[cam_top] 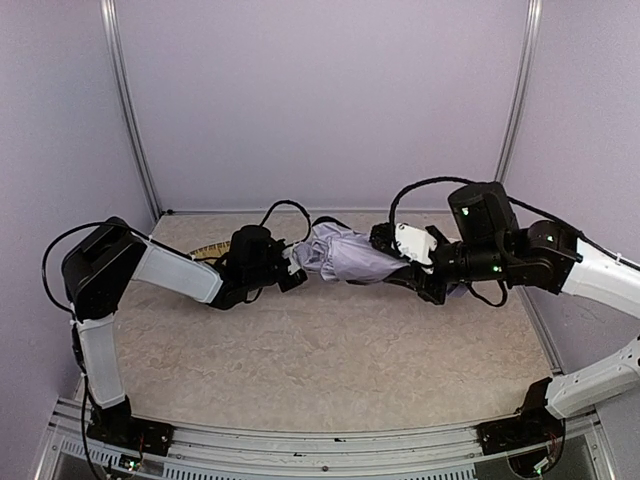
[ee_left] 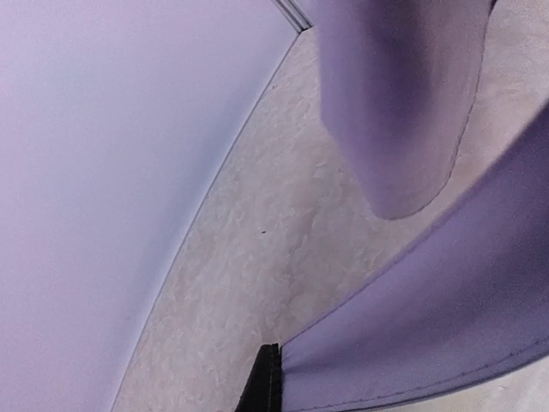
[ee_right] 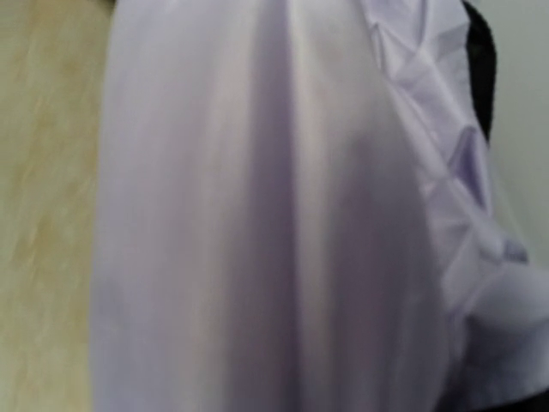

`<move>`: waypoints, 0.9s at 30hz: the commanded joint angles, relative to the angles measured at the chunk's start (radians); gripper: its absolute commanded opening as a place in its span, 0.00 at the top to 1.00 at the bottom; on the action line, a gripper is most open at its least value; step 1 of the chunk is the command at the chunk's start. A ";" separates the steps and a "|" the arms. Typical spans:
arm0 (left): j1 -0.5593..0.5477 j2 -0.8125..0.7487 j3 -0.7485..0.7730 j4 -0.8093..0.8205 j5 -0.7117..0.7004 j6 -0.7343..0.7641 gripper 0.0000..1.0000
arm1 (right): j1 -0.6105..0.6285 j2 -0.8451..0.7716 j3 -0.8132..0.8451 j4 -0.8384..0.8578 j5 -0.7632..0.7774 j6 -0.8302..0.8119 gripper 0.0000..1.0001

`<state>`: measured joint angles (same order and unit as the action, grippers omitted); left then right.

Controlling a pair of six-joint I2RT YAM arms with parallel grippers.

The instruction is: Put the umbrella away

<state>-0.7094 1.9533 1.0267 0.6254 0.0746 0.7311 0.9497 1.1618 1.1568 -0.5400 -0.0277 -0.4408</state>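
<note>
The umbrella (cam_top: 345,256) is a crumpled pale lavender bundle held in the air above the back middle of the table, stretched between both arms. My left gripper (cam_top: 293,268) is at its left end; its fingers are out of sight. In the left wrist view a lavender flap (ee_left: 446,326) with a black tab (ee_left: 264,386) runs down toward the jaws, and a second fold (ee_left: 395,103) hangs above the table. My right gripper (cam_top: 405,265) is shut round the bundle's right end. Lavender fabric (ee_right: 257,215) fills the right wrist view and hides the fingers.
A woven straw tray (cam_top: 205,251) peeks out behind the left forearm near the back wall. Lavender walls with metal corner posts (cam_top: 130,110) enclose the beige marbled table (cam_top: 330,360). Cables loop over both wrists.
</note>
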 commanded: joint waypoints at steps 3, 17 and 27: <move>0.055 0.121 0.118 -0.060 -0.134 0.101 1.00 | 0.120 0.024 -0.188 0.182 0.018 -0.096 1.00; 0.029 0.266 0.217 -0.102 -0.143 0.216 1.00 | 0.357 0.510 -0.287 0.351 0.007 -0.156 1.00; 0.028 0.316 0.300 -0.092 -0.262 0.215 0.85 | 0.345 0.679 -0.248 0.233 -0.145 0.020 1.00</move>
<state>-0.7208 2.2250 1.2240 0.4637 0.0345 0.9588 1.2499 1.7672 0.9260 -0.1043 0.1211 -0.5022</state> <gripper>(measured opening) 0.023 0.229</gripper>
